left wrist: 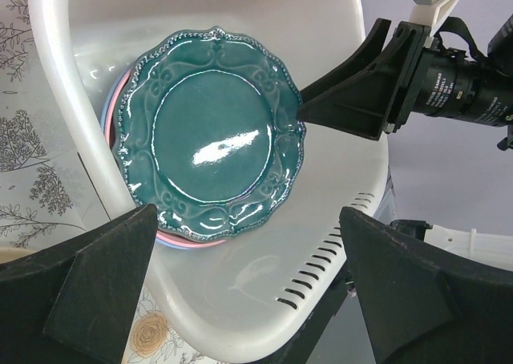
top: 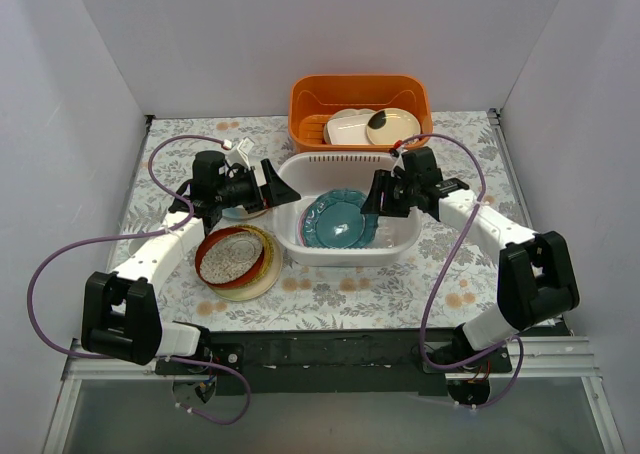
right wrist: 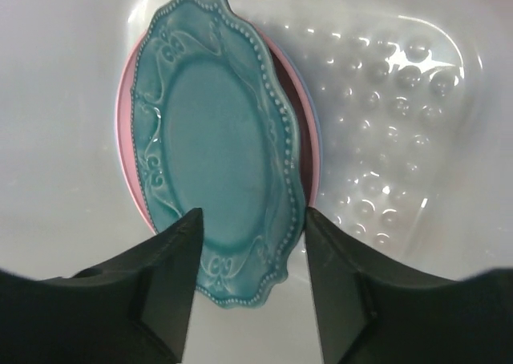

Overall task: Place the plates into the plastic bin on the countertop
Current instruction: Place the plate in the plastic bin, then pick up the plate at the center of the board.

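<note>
The white plastic bin point(top: 400, 236) stands mid-table on the floral countertop point(top: 330, 292). In it a teal scalloped plate point(top: 335, 222) lies on a pink plate point(right wrist: 127, 171) and a blue one, of which only a sliver shows. My right gripper point(top: 375, 198) hovers open just above the teal plate point(right wrist: 216, 147), jaws either side of its near edge, holding nothing. My left gripper point(top: 277, 187) is open and empty over the bin's left rim point(left wrist: 264, 316), looking down at the teal plate point(left wrist: 212, 135). A red-rimmed plate point(top: 232, 256) tops a yellow one point(top: 262, 279) left of the bin.
An orange basket point(top: 310, 109) stands behind the bin with a cream plate with a dark blotch point(top: 392, 126) and white ware inside. Another plate point(top: 238, 214) lies partly hidden under my left wrist. White walls close in the table on three sides.
</note>
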`<state>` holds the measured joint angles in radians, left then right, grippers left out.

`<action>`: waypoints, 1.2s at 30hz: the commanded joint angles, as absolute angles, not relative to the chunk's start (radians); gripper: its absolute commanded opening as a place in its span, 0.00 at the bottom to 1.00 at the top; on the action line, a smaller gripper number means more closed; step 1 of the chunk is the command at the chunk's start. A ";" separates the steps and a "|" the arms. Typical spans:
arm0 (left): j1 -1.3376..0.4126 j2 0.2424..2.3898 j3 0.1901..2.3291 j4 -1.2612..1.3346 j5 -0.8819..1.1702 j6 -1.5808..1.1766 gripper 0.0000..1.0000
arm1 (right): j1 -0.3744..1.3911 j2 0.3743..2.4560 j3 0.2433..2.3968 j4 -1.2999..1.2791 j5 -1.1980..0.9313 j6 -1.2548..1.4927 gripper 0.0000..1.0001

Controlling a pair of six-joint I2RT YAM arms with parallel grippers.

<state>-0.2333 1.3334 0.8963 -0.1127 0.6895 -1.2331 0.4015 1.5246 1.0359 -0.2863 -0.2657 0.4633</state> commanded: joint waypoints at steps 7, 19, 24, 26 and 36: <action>-0.236 1.312 0.896 -0.127 0.670 -1.215 0.98 | 0.451 1.306 1.055 -0.167 -0.187 0.449 0.83; -0.235 1.241 0.946 -0.267 0.480 -1.158 0.98 | 0.471 1.258 1.023 -0.104 -0.258 0.446 0.85; -0.236 1.235 0.931 -0.296 0.428 -1.195 0.98 | 0.491 1.275 1.029 -0.092 -0.273 0.448 0.85; -0.235 1.235 0.920 -0.299 0.407 -1.212 0.98 | 0.497 1.276 1.031 -0.091 -0.276 0.448 0.85; -0.224 1.229 0.945 -0.373 0.261 -1.253 0.98 | 0.509 1.259 1.009 -0.080 -0.284 0.446 0.85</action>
<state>-0.2337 1.2720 0.9165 -0.3286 0.3538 -1.2243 0.5053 1.2724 1.0176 -0.1295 -0.2684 0.4599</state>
